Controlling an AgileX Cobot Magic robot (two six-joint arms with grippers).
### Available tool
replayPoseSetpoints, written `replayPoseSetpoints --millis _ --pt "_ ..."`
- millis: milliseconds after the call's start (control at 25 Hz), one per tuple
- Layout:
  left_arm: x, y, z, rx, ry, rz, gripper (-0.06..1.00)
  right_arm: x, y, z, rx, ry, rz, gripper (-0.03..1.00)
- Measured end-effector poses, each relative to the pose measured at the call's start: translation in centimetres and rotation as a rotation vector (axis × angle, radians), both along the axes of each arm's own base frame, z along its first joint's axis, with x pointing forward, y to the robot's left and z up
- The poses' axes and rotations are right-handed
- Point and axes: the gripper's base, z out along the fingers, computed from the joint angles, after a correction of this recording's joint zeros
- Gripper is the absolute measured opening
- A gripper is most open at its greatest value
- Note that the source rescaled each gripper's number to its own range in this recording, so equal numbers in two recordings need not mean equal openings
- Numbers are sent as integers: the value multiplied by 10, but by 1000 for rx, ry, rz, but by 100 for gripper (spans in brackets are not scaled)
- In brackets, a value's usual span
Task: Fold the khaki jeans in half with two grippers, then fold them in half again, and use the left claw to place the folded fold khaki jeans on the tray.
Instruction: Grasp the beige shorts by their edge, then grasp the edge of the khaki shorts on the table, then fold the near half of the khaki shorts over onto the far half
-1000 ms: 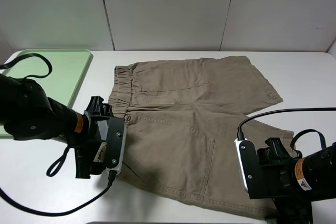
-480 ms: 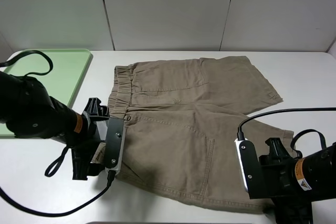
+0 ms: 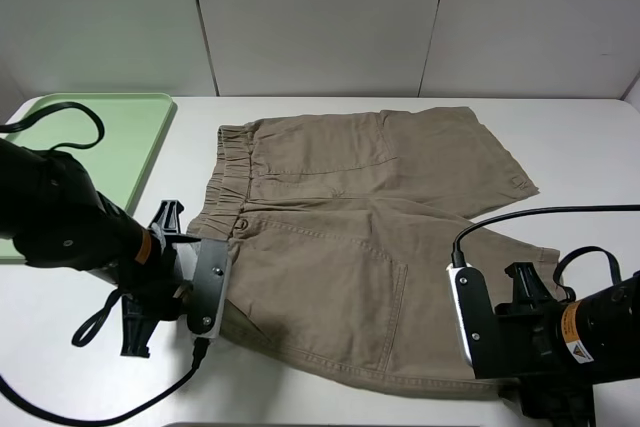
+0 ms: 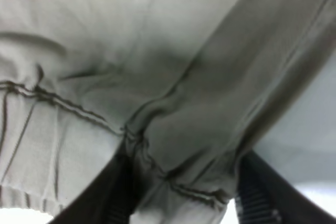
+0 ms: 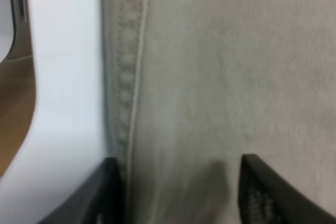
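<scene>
Moved: the left gripper [image 3: 200, 319] has dropped and tilted onto the near waistband corner of the khaki jeans [image 3: 370, 207], with its jaws drawn in.
Left grip: closed on bunched waistband cloth; a corner hold probably lets the near half lift over.
Right gripper [image 5: 178, 195]: straddles the near leg hem, with the cloth lying flat between its jaws; I cannot tell whether it is clamped.
Jeans: spread unfolded on the table [image 3: 580, 147], near the tray [image 3: 110, 147] but not on it.

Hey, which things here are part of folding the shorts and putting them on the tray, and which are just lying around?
Part of the job:
khaki jeans
tray
left claw
right claw

Just there:
table
black cable
wall panels
</scene>
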Motion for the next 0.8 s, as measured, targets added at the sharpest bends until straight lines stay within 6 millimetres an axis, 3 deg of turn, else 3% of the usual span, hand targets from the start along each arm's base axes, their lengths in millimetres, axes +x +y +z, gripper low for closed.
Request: replayPoseSetpoints --millis 200,400,800 --pt "0 0 -2 3 -2 -16 12 0 0 0 0 -4 6 28" --pt "0 0 0 2 -6 -16 12 1 0 0 -13 -11 31 2" --pt "-4 6 31 -22 -71 11 12 8 2 21 14 -70 -27 0"
